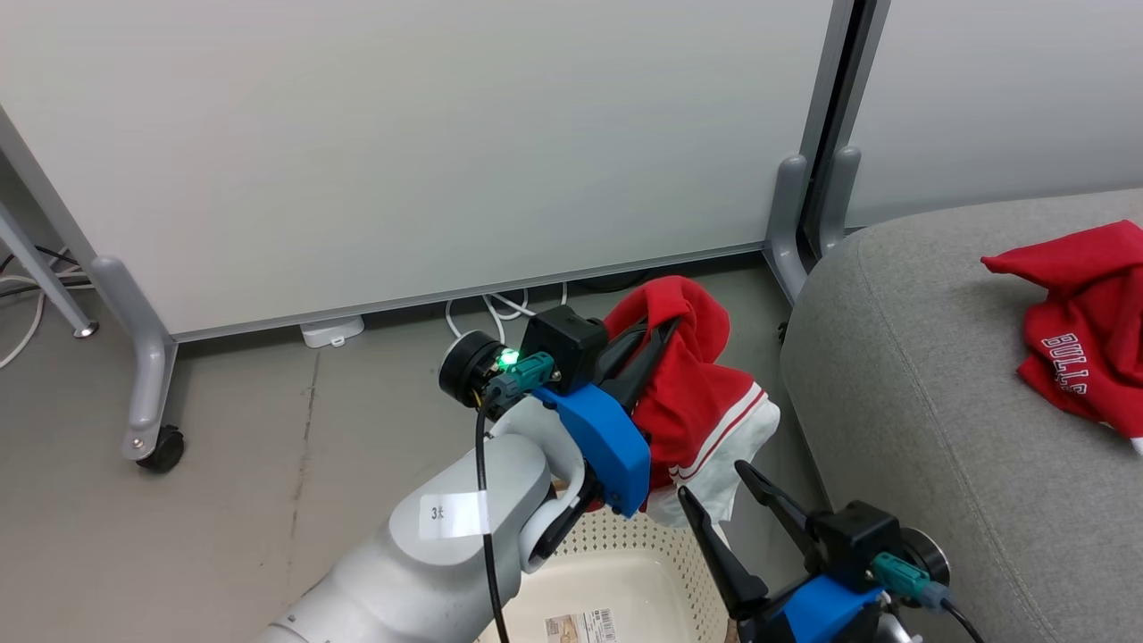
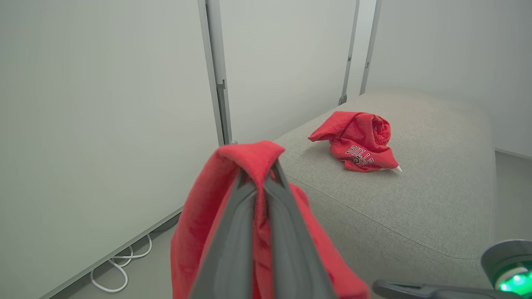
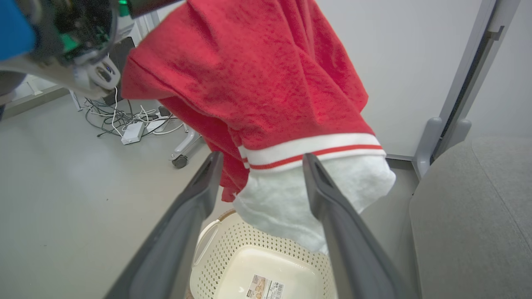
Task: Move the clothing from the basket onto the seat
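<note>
Clothing (image 1: 688, 393), one red piece: pinched at its top fold by the left gripper (image 1: 665, 332), clamped tight on the cloth. Hangs long-ways straight down, white hem lowest, just above the basket (image 1: 625, 534). Lies to the left of the seat (image 1: 938, 402), near its rounded edge. Calls for a carry to the robot's right, and probably upward too, with the hem seemingly below the cushion top.

On the seat already, well in from the edge: second red piece (image 1: 1085, 330), lettered.

Right gripper (image 1: 712, 480): spread wide and empty, low between hem and seat, nearer the hem and squarely in the path. Hard to tell if touching the hem. Grey panel foot (image 1: 790, 223) close behind the seat corner.
</note>
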